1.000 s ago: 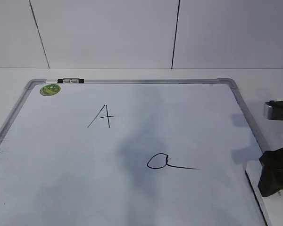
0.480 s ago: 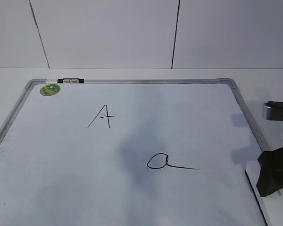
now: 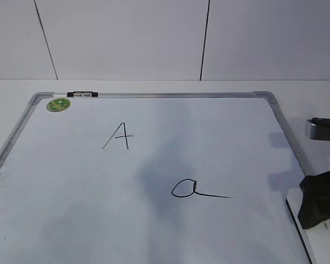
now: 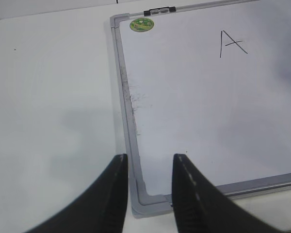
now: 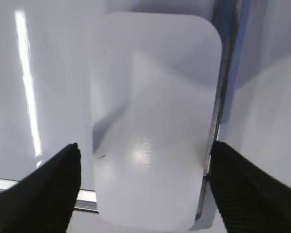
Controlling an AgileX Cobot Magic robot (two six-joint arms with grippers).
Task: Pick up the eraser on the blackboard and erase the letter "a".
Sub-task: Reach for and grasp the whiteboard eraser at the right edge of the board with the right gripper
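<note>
The step in hand is judged to be the pick-up of the eraser, and it is best done by a straight lowering with the jaws kept wide until both fingers pass its long sides. Nearest the exterior camera, the right gripper [image 5: 143, 179] is seen spread wide and empty above the eraser [image 5: 155, 121]; in the right wrist view the white block lies between the two dark fingers, a gap being left on each side. The eraser rests flat at the near right corner of the blackboard [image 3: 154, 231], its right edge just beside the metal frame; the closing should therefore be centred, lest one finger be caught on the frame rail. A firm squeeze across the plastic sides is advised, since the smooth shell may slip. The left gripper [image 4: 150, 165] hangs partly open over the near left corner of the board, with nothing in it, and is well apart from the work. Farther in, the letter "a" [image 3: 192, 190] lies left of the eraser; the felt should be swept over loop and tail alike. Beyond it the capital "A" [image 3: 120, 136] should be left untouched; at the far left corner the green sticker [image 3: 58, 104] is seen.
</note>
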